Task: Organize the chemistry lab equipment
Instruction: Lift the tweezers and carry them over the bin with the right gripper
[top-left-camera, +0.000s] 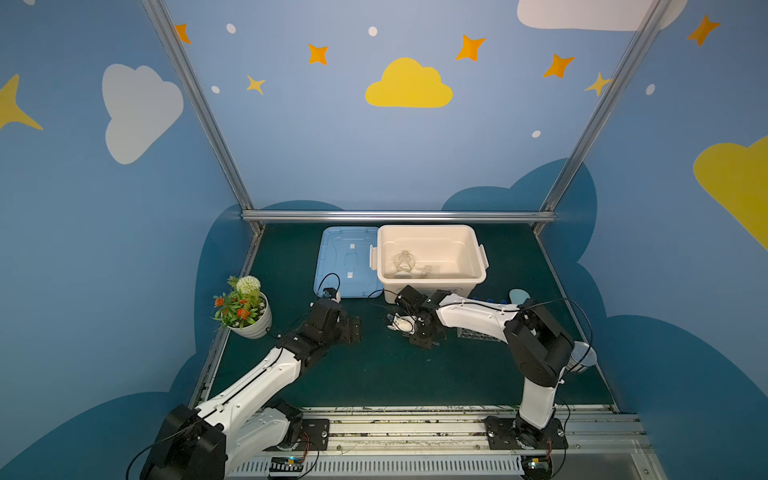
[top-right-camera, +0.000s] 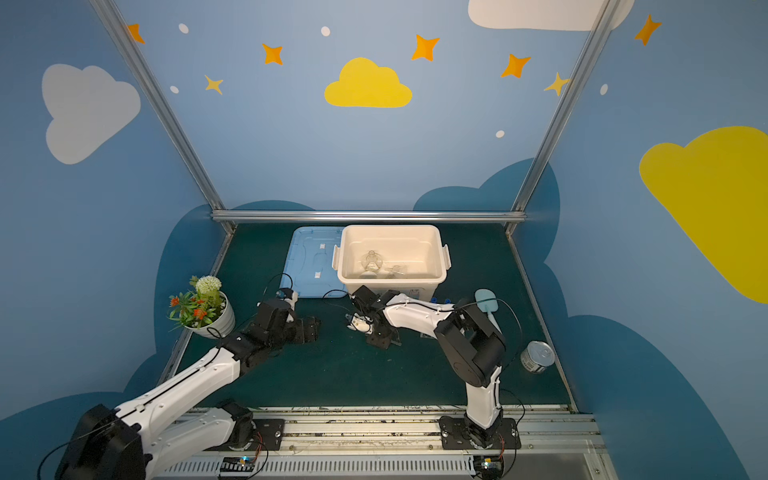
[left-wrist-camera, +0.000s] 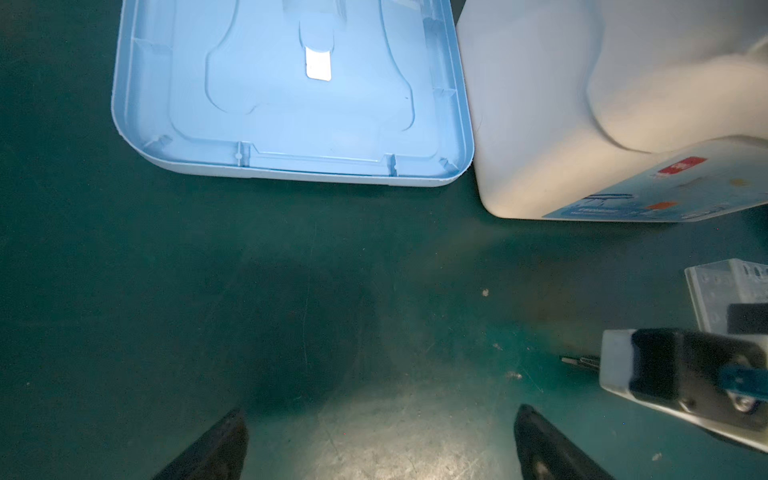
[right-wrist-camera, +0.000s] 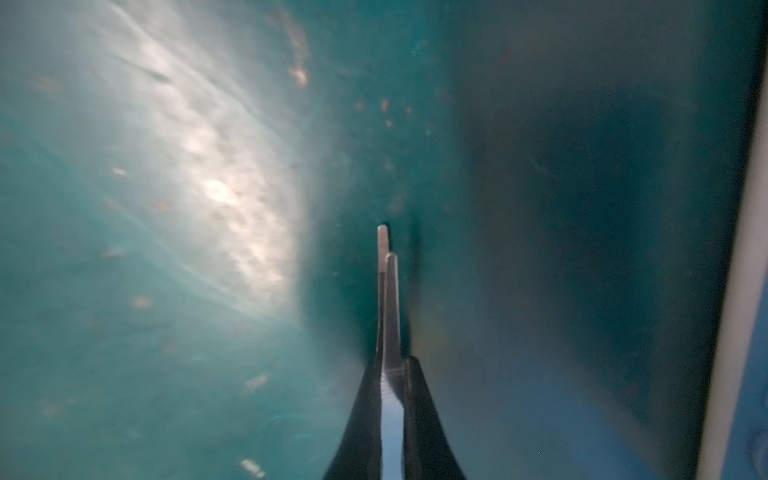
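Bin (top-left-camera: 432, 286) sits at the back of the table (top-left-camera: 374, 374). Lid (top-left-camera: 345, 262) lies flat just left of bin, edges about touching. Flask (top-left-camera: 402, 262) in bin, toward its left front. Test tubes (top-left-camera: 489, 300) just before bin's right corner, rack (top-left-camera: 478, 333) further forward. Spatula (top-right-camera: 484, 300) front-right of bin, can (top-right-camera: 537, 356) well beyond it. Plant (top-left-camera: 243, 309) well left-front of bin, past lid. Tweezers (right-wrist-camera: 388, 291) between right gripper (right-wrist-camera: 392, 365) fingers, before bin.

No legible text anywhere. On the front wall of the white storage bin (left-wrist-camera: 536, 124), a blue-and-white sticker (left-wrist-camera: 648, 199) with a red patch and lines of print, too blurred to read. On the tin can (top-right-camera: 537, 358), a printed wrap, too small to make out
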